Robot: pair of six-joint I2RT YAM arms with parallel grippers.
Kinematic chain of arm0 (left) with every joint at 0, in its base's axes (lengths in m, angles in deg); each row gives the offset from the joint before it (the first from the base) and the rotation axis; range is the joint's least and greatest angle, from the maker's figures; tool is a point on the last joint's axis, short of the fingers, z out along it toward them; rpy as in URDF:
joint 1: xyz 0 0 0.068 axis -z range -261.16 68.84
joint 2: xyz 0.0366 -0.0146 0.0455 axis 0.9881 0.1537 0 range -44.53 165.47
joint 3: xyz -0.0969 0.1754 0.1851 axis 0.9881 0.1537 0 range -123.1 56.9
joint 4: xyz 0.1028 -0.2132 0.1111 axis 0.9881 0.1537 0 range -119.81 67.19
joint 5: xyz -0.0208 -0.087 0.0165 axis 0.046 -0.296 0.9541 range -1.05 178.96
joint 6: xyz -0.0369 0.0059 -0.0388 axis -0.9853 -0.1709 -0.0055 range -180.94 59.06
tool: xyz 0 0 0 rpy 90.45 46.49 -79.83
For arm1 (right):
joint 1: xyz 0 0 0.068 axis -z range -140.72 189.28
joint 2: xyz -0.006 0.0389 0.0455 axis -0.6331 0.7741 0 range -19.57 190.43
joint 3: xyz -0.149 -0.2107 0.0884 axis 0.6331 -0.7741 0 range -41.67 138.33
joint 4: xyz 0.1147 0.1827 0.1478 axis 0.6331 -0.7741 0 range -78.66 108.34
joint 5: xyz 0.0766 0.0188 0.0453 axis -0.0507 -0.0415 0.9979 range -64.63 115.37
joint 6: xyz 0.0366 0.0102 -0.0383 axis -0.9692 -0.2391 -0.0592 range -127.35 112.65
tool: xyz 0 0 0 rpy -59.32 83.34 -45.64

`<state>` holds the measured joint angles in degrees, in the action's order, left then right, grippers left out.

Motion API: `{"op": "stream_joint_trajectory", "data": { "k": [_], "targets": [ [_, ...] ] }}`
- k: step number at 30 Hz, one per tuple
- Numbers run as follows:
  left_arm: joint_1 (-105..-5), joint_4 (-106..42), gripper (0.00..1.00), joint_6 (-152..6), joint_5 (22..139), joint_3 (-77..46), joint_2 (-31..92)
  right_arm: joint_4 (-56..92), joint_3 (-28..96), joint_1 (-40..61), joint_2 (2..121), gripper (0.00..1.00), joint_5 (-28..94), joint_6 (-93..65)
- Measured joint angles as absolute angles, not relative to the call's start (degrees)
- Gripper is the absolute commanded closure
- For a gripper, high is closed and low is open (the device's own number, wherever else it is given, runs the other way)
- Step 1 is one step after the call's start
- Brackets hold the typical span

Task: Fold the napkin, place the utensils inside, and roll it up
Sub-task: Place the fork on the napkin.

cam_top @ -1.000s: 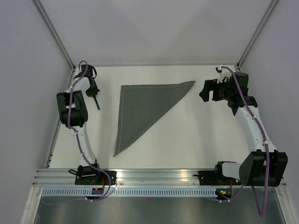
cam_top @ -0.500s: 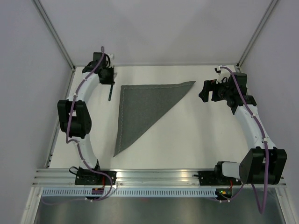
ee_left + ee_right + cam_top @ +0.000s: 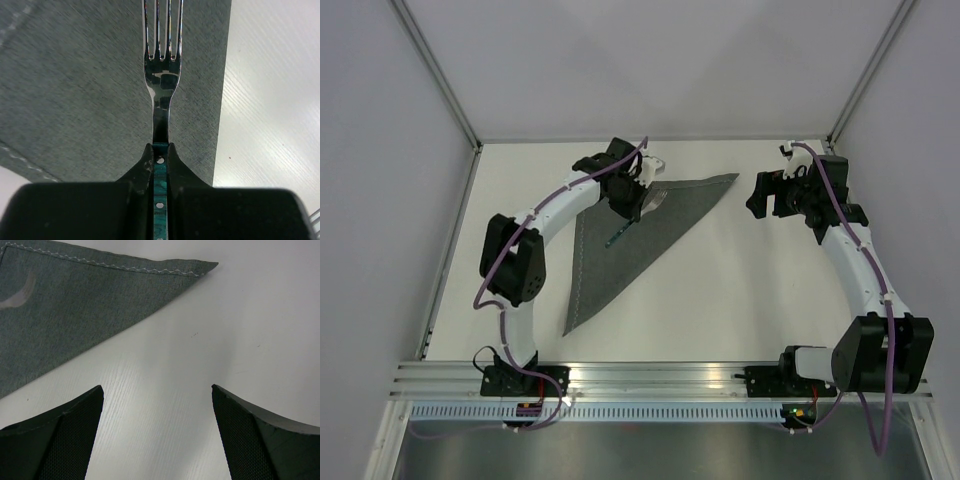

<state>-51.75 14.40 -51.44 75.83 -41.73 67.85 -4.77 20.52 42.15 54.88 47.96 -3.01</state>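
The white counter (image 3: 740, 290) carries the napkin (image 3: 605, 270), a dark grey cloth folded into a triangle. One long edge runs along the far side, one sharp corner points right and the other points toward the arms' bases. The left arm reaches across so that the left claw (image 3: 632, 200) hangs over the far part of the napkin, just inside its far edge. The right claw (image 3: 765, 197) hangs over bare counter, beyond the napkin's right-pointing corner and apart from it. Seen from the right wrist, that claw (image 3: 157, 387) is released, its fingers (image 3: 60, 435) spread wide. The stitched corner of the napkin (image 3: 75, 300) lies ahead and to the left of them. Seen from the left wrist, the left claw (image 3: 160, 147) is clenched on the teal handle of a fork (image 3: 161, 85). Its silver tines reach out over the napkin (image 3: 75, 90), near the cloth's edge. Whether the fork touches the cloth cannot be told.
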Motion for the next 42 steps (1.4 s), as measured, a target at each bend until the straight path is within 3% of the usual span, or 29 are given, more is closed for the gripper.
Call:
{"op": "stream_joint_trajectory", "data": {
  "k": [15,42],
  "targets": [
    [-43.33,6.68,0.98,-58.94,75.98,-34.43,73.99,-4.38,20.50,42.15,56.04,0.07,46.94,-2.99],
    [-43.64,2.12,0.98,-61.72,76.86,-34.43,77.90,-4.36,20.06,42.15,56.19,0.07,46.04,-2.77]
  ]
}}
